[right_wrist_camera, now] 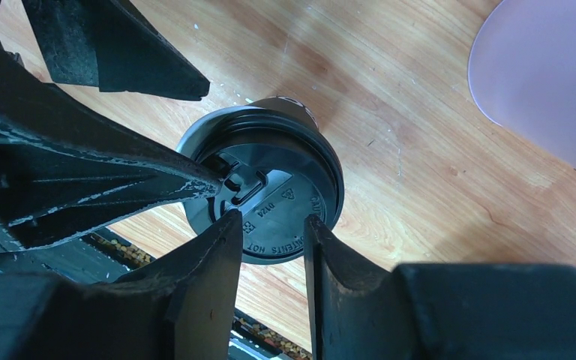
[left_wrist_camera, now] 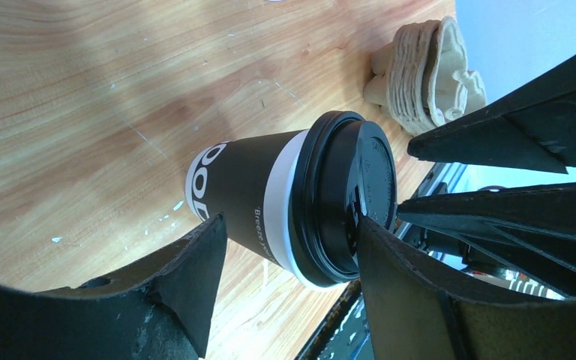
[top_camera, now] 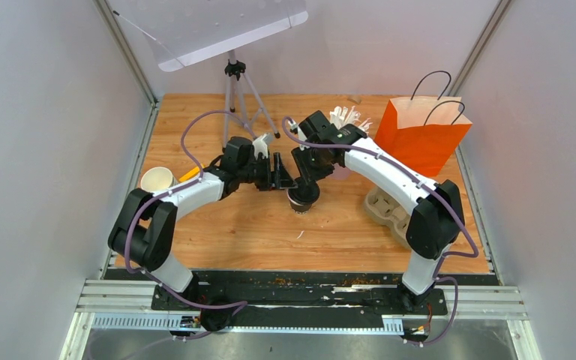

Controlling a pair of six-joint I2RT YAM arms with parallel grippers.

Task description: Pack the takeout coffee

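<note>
Your left gripper (left_wrist_camera: 291,220) is wide open, with one tip touching the black lid (right_wrist_camera: 292,172) of the coffee cup (left_wrist_camera: 240,187), which stands in the middle of the counter. Your right gripper (right_wrist_camera: 274,219) hangs over the lid, open a little, holding nothing.

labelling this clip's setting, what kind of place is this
Probably a robot test cell, not a cafe: plain grey walls box in a wooden table, with a tripod at the back.
</note>
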